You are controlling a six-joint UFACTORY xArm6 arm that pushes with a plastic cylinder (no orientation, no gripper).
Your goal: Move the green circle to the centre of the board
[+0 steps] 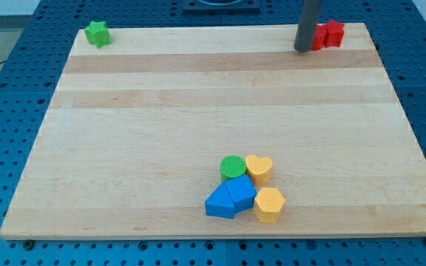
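Note:
The green circle (233, 168) lies on the wooden board (161, 111) near the view's bottom, just right of the middle. It touches a yellow heart (259, 168) on its right and a blue block (240, 193) below it. My tip (302, 49) is at the view's top right, far from the green circle, right beside a red block (328, 34).
A blue triangle-like block (218, 202) and a yellow hexagon (269, 205) sit in the same cluster as the green circle. A green star-like block (97, 33) is at the board's top left corner. Blue perforated table surrounds the board.

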